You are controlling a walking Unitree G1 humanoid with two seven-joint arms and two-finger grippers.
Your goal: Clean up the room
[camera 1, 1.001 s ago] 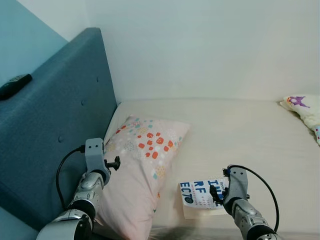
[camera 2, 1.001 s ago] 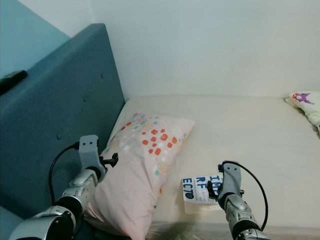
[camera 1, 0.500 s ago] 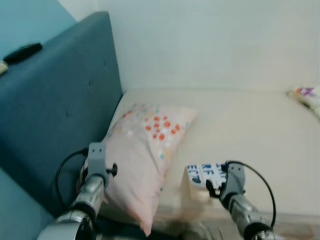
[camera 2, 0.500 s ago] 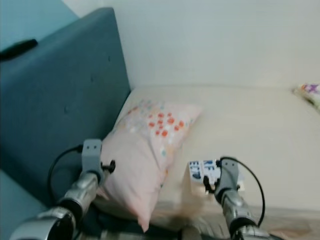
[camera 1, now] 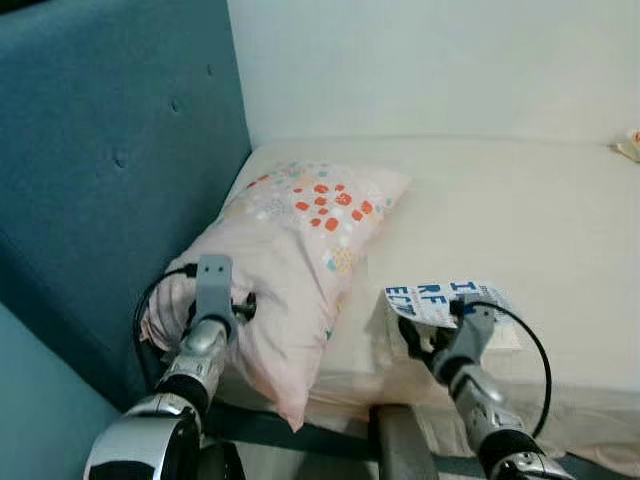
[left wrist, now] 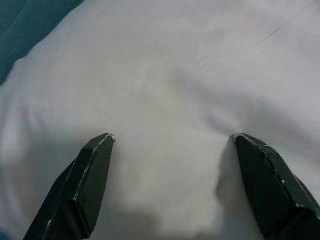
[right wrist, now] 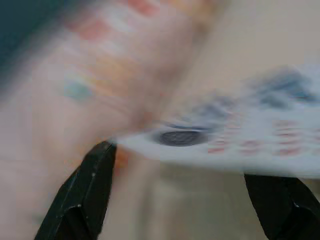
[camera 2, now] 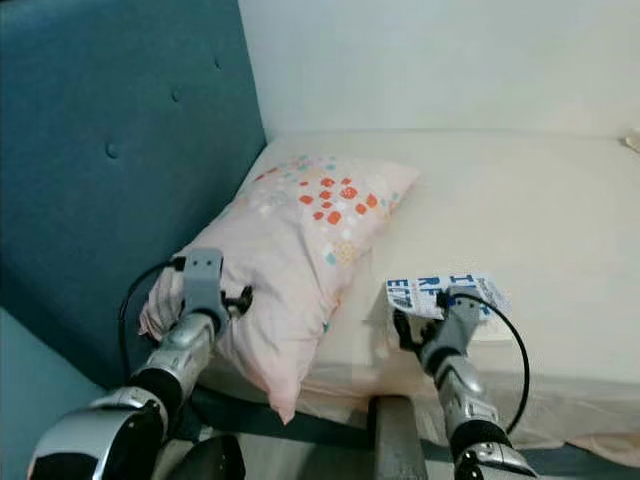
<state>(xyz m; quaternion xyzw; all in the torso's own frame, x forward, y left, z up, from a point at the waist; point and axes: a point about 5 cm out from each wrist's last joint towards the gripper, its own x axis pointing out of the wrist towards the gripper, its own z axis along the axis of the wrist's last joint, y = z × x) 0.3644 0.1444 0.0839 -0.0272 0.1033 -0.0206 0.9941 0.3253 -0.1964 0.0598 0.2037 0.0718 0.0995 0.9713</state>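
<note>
- Since a second ago our head camera has dipped and swung — the headboard (camera 1: 110, 160) now takes up more of the left, the near bed edge has come into view, and the right gripper (camera 1: 418, 335) is still at the booklet's edge with its fingers spread wide.
- The booklet (camera 1: 445, 300) with blue lettering lies on the mattress (camera 1: 520, 210) near the near edge, right of the pillow; in the blurred right wrist view its corner seems to sit between the open fingers (right wrist: 85, 195), not pinched.
- The left gripper (left wrist: 172, 187) is also open, its fingers (left wrist: 82, 182) resting against the near end of the pink spotted pillow (camera 1: 300, 240).
- To take the booklet well, we would slide one finger under its raised corner, close on that edge, and lift without dragging the sheet.
- The pillow leans close on the booklet's left, so we should come in from the near side.
- A patterned cloth (camera 1: 630, 148) lies at the far right, well apart.
</note>
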